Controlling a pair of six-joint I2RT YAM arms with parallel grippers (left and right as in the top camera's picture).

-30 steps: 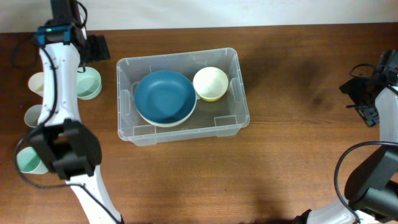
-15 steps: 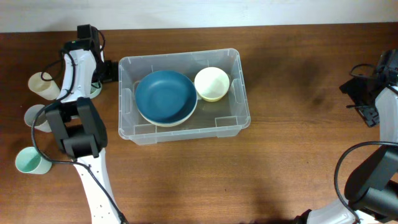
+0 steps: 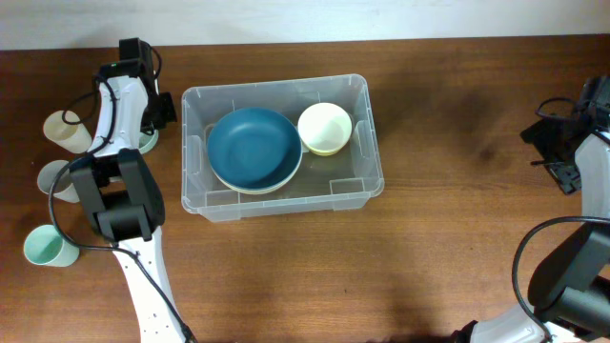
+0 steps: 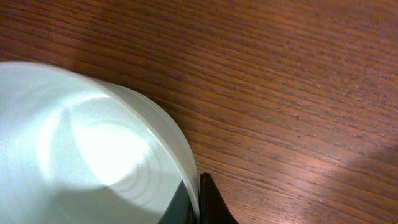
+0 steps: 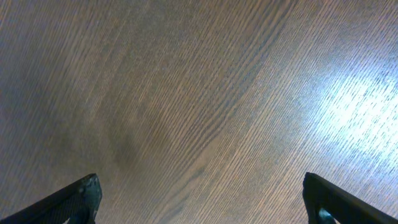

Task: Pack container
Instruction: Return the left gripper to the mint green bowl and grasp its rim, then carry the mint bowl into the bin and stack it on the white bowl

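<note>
Blue bowl (image 3: 253,148), yellow bowl (image 3: 324,127), mint bowl (image 4: 93,143), clear container (image 3: 281,202), brown woodgrain table (image 3: 448,238).

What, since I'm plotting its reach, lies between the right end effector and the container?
Only bare wooden table, as the overhead view shows, between the right end effector and the container.

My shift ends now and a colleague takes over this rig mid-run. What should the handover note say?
Left gripper: shut on the rim of the pale green bowl, which sits on the table just left of the container.
Right gripper: open, holding nothing, over the table at the far right.
Done: blue bowl and cream bowl are inside the container.
Left: lift the pale green bowl in. The beige cup, grey cup and mint cup at the left edge probably follow.
</note>
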